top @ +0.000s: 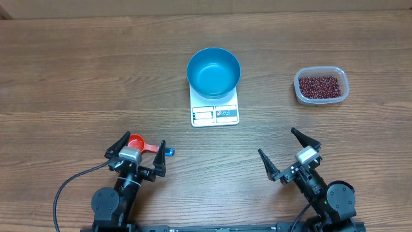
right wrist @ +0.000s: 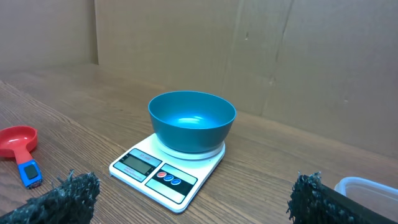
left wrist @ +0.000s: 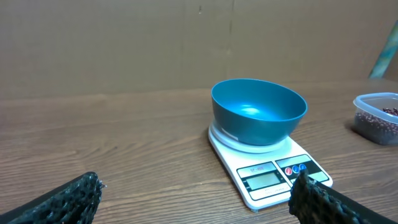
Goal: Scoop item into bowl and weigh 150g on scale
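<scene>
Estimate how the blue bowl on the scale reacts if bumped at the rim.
The bowl is empty and looks like plastic, so it is likely light and easily shoved. It narrows toward its base on the scale, so a rim hit may rock or tip it. Its glossy surface suggests it could also slide.

I have the bowl [top: 214, 72] sitting on the scale [top: 215, 114] at mid-table [top: 77, 77]. Well off to their right stands the tub [top: 299, 87], the beans [top: 320, 86] in it. The scoop [top: 137, 142] lies near left, close by my left gripper [top: 143, 139]; my right gripper [top: 277, 141] is near right.
</scene>
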You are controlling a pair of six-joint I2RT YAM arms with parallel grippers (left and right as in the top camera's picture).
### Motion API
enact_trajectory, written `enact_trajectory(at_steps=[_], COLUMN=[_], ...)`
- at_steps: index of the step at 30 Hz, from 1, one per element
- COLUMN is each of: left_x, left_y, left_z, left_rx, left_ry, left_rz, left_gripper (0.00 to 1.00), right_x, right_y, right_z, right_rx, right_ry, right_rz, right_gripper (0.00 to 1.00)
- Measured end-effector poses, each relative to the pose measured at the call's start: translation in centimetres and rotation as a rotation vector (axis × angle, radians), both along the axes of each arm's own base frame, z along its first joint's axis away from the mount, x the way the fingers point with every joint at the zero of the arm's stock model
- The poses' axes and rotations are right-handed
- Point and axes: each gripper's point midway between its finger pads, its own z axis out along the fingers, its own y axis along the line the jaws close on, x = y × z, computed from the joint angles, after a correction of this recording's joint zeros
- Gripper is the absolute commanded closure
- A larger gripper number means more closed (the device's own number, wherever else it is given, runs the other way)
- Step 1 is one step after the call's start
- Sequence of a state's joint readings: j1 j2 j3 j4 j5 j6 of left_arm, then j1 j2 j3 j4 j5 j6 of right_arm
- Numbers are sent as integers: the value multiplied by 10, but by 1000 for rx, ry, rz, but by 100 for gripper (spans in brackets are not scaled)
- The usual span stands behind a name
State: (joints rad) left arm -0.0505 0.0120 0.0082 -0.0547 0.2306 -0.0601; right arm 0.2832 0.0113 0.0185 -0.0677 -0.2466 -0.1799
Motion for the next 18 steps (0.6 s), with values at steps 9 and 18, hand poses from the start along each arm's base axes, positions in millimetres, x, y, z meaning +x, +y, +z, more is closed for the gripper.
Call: enact_trajectory(at_steps=[9, 18], left_x=[0, -2], left_y=[0, 0], left_z=[0, -3], left_rx=[-3, -179], left_ry=[0, 90], left_rz=[-1, 14], left_gripper=[0, 0], right_x=[0, 0], right_y=[0, 0], right_z=[0, 0], right_rx=[0, 0], right_ry=[0, 0], right_rz=[0, 0], right_gripper=[0, 0])
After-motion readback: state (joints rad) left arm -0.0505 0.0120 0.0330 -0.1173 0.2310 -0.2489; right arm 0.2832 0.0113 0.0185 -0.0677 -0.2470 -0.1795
